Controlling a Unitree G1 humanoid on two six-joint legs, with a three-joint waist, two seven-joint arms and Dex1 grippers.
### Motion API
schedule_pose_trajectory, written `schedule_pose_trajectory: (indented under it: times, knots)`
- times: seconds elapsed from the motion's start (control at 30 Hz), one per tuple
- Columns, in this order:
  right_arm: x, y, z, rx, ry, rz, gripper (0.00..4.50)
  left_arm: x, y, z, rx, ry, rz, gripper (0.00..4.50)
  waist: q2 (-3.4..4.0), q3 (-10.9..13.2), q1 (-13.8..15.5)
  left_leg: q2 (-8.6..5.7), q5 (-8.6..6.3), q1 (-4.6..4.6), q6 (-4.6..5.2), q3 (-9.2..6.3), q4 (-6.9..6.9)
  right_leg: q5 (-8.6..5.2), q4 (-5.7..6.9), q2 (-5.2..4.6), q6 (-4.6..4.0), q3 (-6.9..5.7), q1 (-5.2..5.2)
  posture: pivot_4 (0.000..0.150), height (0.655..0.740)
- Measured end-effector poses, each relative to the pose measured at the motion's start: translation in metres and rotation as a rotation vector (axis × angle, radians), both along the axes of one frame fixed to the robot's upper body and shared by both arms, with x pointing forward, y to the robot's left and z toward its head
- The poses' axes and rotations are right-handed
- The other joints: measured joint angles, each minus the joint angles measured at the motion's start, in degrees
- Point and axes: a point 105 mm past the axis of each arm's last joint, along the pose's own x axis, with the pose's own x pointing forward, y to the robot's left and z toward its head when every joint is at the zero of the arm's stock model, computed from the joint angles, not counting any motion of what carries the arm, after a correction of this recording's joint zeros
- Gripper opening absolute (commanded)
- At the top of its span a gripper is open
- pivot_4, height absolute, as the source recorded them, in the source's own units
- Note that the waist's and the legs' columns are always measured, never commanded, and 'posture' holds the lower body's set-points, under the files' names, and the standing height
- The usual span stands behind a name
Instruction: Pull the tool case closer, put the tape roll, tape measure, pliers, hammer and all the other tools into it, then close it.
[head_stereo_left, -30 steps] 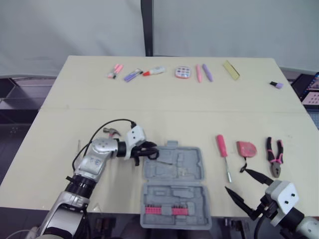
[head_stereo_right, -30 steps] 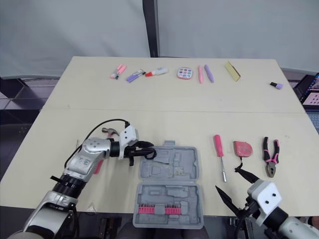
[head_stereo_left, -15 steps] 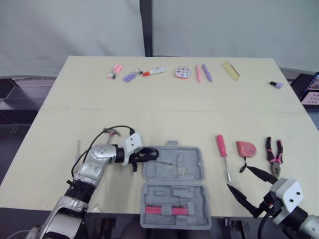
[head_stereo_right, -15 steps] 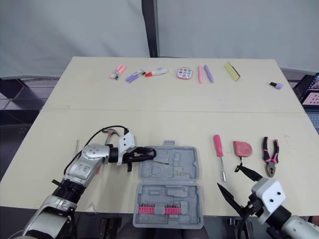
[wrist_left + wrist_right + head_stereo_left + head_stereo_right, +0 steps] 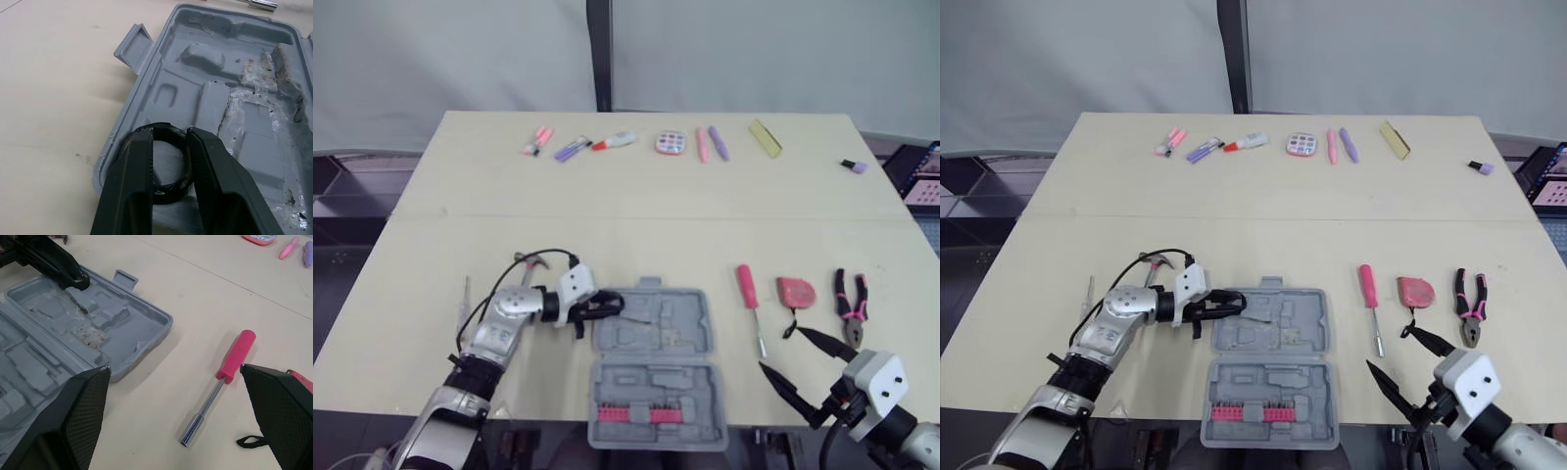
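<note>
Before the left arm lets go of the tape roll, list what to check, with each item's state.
1. Tool case open, both halves facing up: ok.
2. Left gripper shut on the tape roll: ok.
3. Roll inside the case's rim, at its left edge: ok.
4. Roll resting on the case floor: cannot tell.
5. Right gripper clear of the case: ok; it is open, to the case's right.
6. Other tools packed: not ok; the screwdriver, tape measure, pliers and hammer lie on the table.
</note>
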Motion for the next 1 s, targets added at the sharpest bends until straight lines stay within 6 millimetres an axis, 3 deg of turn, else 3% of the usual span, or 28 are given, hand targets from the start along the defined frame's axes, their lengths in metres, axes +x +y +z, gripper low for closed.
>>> schedule_pose_trajectory:
  times: [0.2, 0.3, 0.47, 0.57, 0.7, 0.97, 1.0]
  knots:
    - [0.000, 0.000, 0.000, 0.000, -0.002, 0.001, 4.50, -0.001, 0.001, 0.005, -0.065, 0.043, 0.035, 1.21, 0.00, 0.0, 0.0, 0.02, 0.00, -0.03, 0.00, 0.00, 0.00, 0.00, -0.02, 0.00, 0.00, 0.01, -0.01, 0.150, 0.7134]
    - [0.002, 0.001, 0.002, -0.001, -0.011, 0.005, 4.50, -0.001, 0.003, 0.028, -0.120, 0.029, 0.050, 1.21, 0.00, 0.0, 0.0, 0.03, 0.00, -0.05, -0.01, -0.01, 0.01, 0.00, -0.05, 0.00, 0.00, 0.04, -0.01, 0.150, 0.7134]
    - [0.010, 0.004, 0.005, -0.013, -0.021, 0.031, 4.50, -0.007, 0.038, 0.073, -0.135, -0.009, 0.118, 1.21, 0.05, 0.0, -0.3, 0.07, 0.00, 0.02, -0.01, 0.02, -0.10, 0.00, -0.05, 0.01, 0.00, 0.07, -0.02, 0.150, 0.7134]
    - [0.013, 0.004, 0.002, -0.027, 0.007, 0.045, 4.50, -0.027, 0.060, 0.063, -0.090, 0.053, 0.160, 1.21, 0.20, -0.1, -0.4, 0.07, 0.00, 0.07, -0.01, 0.04, -0.20, 0.00, -0.09, 0.00, 0.00, 0.15, -0.02, 0.150, 0.7134]
    - [0.012, 0.003, -0.013, -0.106, 0.123, 0.093, 4.50, -0.075, 0.083, 0.030, -0.072, 0.225, 0.222, 1.21, 0.19, -0.1, -0.1, 0.08, 0.00, -0.03, -0.01, 0.03, -0.19, 0.00, -0.50, -0.01, -0.01, 0.32, 0.05, 0.150, 0.7134]
    - [0.007, 0.000, -0.026, -0.119, 0.203, 0.091, 4.50, -0.137, 0.099, 0.009, -0.082, 0.311, 0.362, 1.21, 0.16, -0.1, 1.2, 0.08, 0.01, -0.01, -0.01, 0.01, -0.19, 0.00, -1.25, 0.00, -0.01, 0.37, 0.47, 0.150, 0.7134]
    - [0.006, 0.001, -0.028, -0.115, 0.211, 0.096, 4.50, -0.143, 0.100, 0.006, -0.085, 0.316, 0.375, 0.94, 0.15, -0.1, 1.2, 0.09, 0.00, -0.02, -0.01, 0.01, -0.20, -0.01, -1.34, 0.01, -0.01, 0.36, 0.51, 0.150, 0.7134]
